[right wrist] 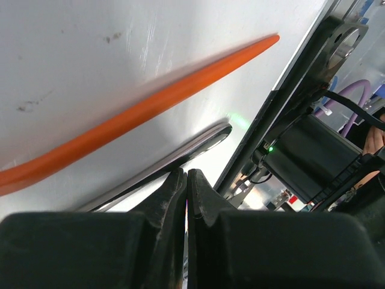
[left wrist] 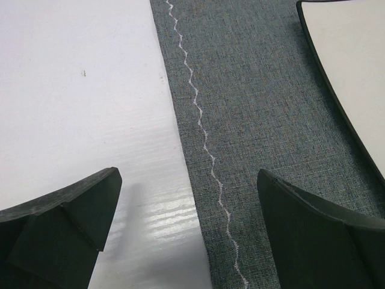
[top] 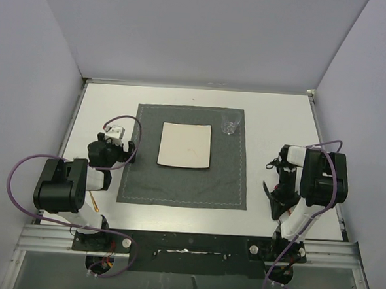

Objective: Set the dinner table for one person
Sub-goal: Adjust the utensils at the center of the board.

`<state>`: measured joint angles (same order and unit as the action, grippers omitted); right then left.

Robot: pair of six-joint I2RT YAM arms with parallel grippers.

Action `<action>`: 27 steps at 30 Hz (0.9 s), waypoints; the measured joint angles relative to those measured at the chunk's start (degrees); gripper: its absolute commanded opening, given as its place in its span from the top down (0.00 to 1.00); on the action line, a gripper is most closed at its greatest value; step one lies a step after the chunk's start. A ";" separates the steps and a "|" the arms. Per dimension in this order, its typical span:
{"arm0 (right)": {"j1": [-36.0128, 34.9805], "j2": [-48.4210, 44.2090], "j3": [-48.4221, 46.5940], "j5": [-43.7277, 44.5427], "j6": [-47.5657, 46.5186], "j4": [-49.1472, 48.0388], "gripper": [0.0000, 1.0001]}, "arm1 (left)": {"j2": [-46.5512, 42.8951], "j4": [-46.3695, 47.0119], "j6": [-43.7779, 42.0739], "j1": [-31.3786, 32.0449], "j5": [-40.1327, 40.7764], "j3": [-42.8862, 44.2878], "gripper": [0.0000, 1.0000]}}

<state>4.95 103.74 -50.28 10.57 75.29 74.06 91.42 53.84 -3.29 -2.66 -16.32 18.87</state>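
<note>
A white table point(top: 280, 117) is enclosed by plain pale walls point(top: 206, 34) at 9, 12 and 3 o'clock, and it fills the whole workspace from the black rail point(top: 193, 244) at 6 o'clock to the far wall. A dark grey stitched mat point(top: 177, 183) is laid at its centre. A white square plate point(top: 185, 146) is set on the mat, slightly toward 12 o'clock, and a small clear glass point(top: 229, 124) is stood upright on the mat at the plate's 2 o'clock, near but apart from it.

The left gripper point(top: 124, 152) is held over the mat's 9 o'clock edge. Its fingers point(left wrist: 72, 205) are spread wide, with one seen over bare table and the other over the mat, and nothing is gripped.

The right gripper point(top: 273, 200) is held low over the table at the mat's 4 o'clock, off the cloth. Its fingers point(right wrist: 168, 192) are pressed together. In the right wrist view, an orange rod point(right wrist: 150, 108) and a silver handle point(right wrist: 192, 144) are seen lying on the table just beyond the fingertips. Whether the handle is touched cannot be told.
</note>
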 measured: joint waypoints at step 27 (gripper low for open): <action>4.83 6.25 -8.79 2.60 -3.91 1.60 1.00 | 0.00 0.00 0.00 0.00 0.00 0.00 0.02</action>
<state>9.78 110.00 -59.07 13.17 71.37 75.66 91.42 53.84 -3.29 -2.66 -16.32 18.87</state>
